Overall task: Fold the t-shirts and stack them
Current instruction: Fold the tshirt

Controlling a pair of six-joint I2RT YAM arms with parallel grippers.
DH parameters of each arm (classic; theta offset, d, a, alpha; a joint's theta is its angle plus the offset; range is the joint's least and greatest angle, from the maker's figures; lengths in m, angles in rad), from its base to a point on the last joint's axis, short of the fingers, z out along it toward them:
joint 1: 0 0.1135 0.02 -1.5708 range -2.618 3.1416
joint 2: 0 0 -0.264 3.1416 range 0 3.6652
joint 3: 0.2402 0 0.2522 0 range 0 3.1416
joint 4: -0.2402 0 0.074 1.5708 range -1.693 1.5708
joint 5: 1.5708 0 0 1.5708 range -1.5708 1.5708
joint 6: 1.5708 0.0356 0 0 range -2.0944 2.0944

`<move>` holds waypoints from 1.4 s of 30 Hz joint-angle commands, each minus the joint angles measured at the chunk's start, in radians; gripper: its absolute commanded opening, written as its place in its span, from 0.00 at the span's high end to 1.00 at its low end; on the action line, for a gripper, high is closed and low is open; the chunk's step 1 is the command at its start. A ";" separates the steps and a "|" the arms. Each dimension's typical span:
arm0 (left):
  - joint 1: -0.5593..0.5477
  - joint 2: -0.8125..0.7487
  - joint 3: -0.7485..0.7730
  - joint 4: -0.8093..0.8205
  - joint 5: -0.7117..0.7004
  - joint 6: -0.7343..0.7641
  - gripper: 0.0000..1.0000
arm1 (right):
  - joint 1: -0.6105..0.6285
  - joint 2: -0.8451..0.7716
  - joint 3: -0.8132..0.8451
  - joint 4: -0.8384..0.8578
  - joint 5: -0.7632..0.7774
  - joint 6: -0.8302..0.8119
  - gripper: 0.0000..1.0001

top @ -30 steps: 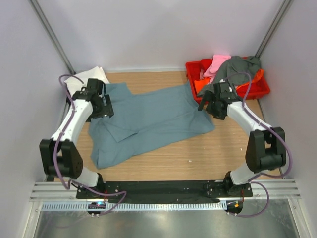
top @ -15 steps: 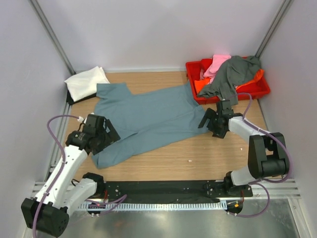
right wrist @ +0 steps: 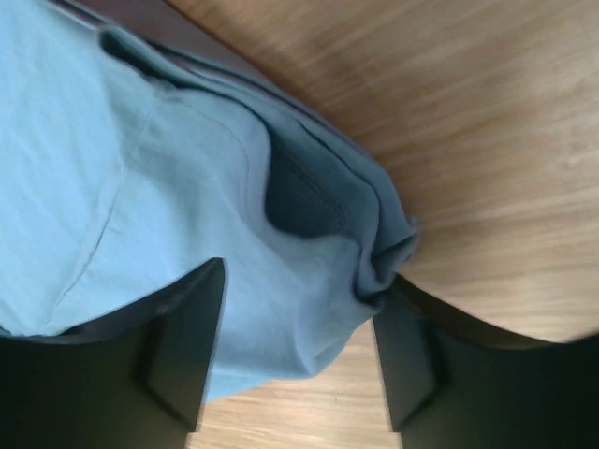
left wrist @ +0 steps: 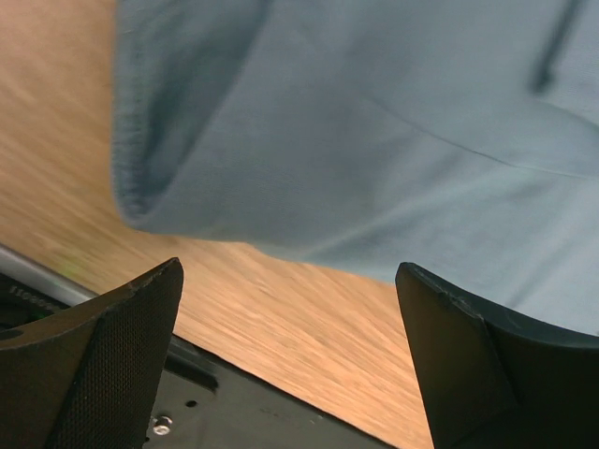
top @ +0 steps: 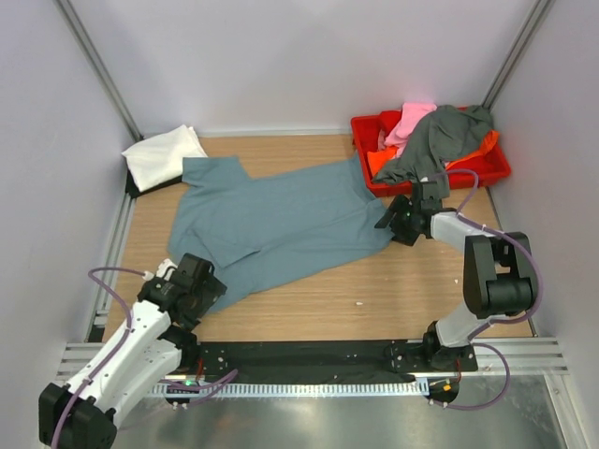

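1. The red crate (top: 490,170) sits at the table's far right corner, close to the back and right walls.
2. It holds a loose heap: a dark grey t-shirt (top: 440,136) draped on top and hanging over the crate's near rim, a pink t-shirt (top: 412,120) bunched at the back, and an orange t-shirt (top: 379,164) showing under the grey one at the left and right.
3. The blue-grey t-shirt (top: 281,220) lies spread flat on the table (top: 393,290) to the left of the crate, its nearest edge meeting the crate's near left corner.
4. A white t-shirt (top: 161,154) lies folded at the far left corner, well apart from the crate, just beside the blue-grey shirt's sleeve.
5. The right gripper (top: 398,220) is low, just in front of the crate's near left corner. In the wrist view its fingers (right wrist: 187,355) stand on either side of the shirt's bunched hem corner (right wrist: 309,253). Cloth fills the gap, and I cannot tell whether they squeeze it.
6. The left gripper (top: 192,281) is diagonally across from the crate, at the shirt's near left corner. Its fingers (left wrist: 122,355) are spread wide with nothing pinched, and the hem (left wrist: 374,140) lies just ahead of them.
7. Bare wood runs in front of the crate and along the shirt's near edge, as far as the black base plate (top: 309,355)
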 commanded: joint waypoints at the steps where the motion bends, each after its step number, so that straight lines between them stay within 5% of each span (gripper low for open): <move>1: -0.004 -0.015 -0.060 -0.006 -0.080 -0.109 0.05 | -0.003 0.058 -0.005 0.007 -0.016 -0.002 0.37; 5: -0.004 -0.006 -0.093 0.011 -0.106 -0.116 0.23 | -0.003 0.039 -0.011 -0.007 -0.006 -0.020 0.64; 11: -0.005 0.077 -0.048 0.069 -0.195 -0.070 0.34 | -0.008 -0.026 -0.063 -0.020 -0.020 -0.019 0.97; 14: -0.004 0.111 0.012 0.080 -0.256 0.000 0.60 | -0.022 -0.086 -0.106 -0.031 -0.046 -0.002 0.99; 15: -0.004 0.114 0.028 0.076 -0.273 0.009 0.82 | -0.025 -0.140 -0.141 -0.034 -0.055 0.013 0.99; 17: -0.004 0.108 0.073 0.066 -0.299 0.035 0.99 | -0.034 -0.209 -0.175 -0.060 -0.062 0.033 0.99; 21: 0.036 0.094 0.146 -0.012 -0.347 0.069 1.00 | -0.042 -0.405 -0.250 -0.203 -0.025 0.089 0.99; 32: 0.231 0.016 0.273 -0.081 -0.154 0.158 1.00 | -0.040 -0.924 -0.305 -0.573 -0.033 0.184 0.99; 42: 0.231 -0.167 0.391 -0.319 -0.082 0.131 0.86 | -0.039 -1.071 -0.284 -0.772 -0.072 0.205 0.99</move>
